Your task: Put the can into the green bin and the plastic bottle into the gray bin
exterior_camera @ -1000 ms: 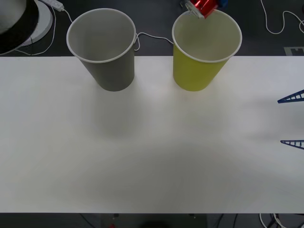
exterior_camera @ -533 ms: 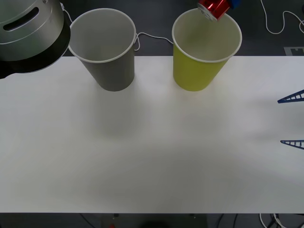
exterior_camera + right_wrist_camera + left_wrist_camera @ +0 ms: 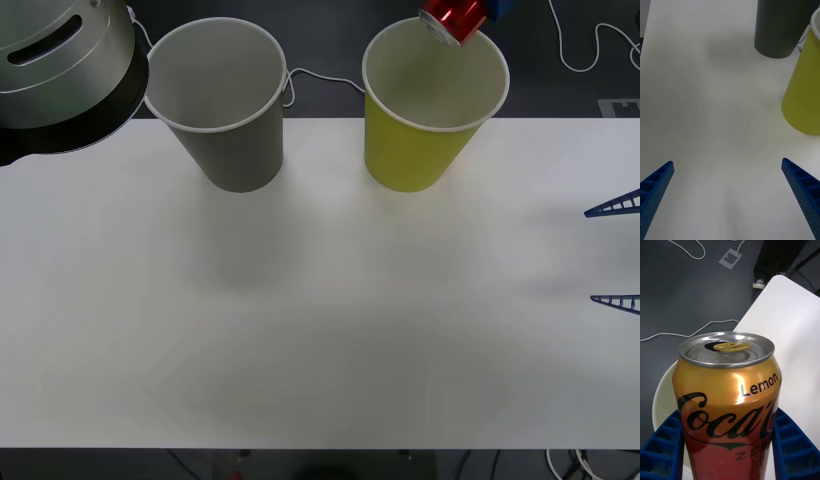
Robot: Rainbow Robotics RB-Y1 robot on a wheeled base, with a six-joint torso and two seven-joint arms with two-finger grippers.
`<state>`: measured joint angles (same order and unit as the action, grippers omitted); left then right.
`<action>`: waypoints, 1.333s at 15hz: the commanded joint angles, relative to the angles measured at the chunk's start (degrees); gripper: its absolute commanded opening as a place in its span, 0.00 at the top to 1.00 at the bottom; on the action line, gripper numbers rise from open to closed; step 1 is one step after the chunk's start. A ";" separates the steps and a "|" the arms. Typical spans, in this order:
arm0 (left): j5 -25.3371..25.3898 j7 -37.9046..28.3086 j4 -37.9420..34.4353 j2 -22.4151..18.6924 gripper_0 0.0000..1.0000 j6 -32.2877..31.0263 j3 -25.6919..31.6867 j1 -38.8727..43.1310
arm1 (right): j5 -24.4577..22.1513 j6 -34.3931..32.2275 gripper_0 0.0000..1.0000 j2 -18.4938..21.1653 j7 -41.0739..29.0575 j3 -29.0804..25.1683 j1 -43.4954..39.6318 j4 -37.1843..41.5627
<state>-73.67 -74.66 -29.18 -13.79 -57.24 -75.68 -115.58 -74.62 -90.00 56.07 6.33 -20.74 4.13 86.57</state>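
Note:
The red can (image 3: 452, 17) hangs over the far rim of the green bin (image 3: 415, 150), with my left gripper (image 3: 490, 10) opening around it. In the left wrist view the can (image 3: 728, 397) stands upright between the blue fingers (image 3: 662, 450) of the left gripper (image 3: 728, 414), pull-tab top showing, and the bin's white rim (image 3: 662, 390) lies beneath it. The gray bin (image 3: 240, 150) stands to the left of the green one. My right gripper (image 3: 590, 255) waits open at the table's right edge, empty. Its wrist view has the right gripper (image 3: 727, 162), the green bin (image 3: 805, 97) and the gray bin (image 3: 778, 30). The plastic bottle is out of view.
A silver joint of my left arm (image 3: 60, 70) hangs over the table's back left corner. Both bins stand at the far edge of the white table (image 3: 320, 330). Cables (image 3: 580, 50) lie on the dark floor behind.
The can has shifted a little to the right above the green bin's far rim. The left arm's silver joint has swung into the back left corner.

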 commanded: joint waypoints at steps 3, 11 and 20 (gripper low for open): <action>1.51 0.21 0.26 -0.09 0.00 -0.07 0.00 -0.53 | 0.00 0.00 0.00 0.00 0.00 0.00 0.00 0.00; 5.37 6.81 -5.28 -9.85 0.00 -10.79 3.70 -0.53 | 0.00 0.00 0.00 0.00 0.00 0.00 0.00 0.00; 4.14 12.08 -26.20 -32.52 0.00 -16.77 15.65 13.01 | 0.00 0.00 0.00 0.00 0.00 0.00 0.00 0.00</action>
<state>-69.13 -62.90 -53.59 -44.58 -73.50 -61.43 -104.06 -74.62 -90.00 56.07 6.33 -20.74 4.13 86.57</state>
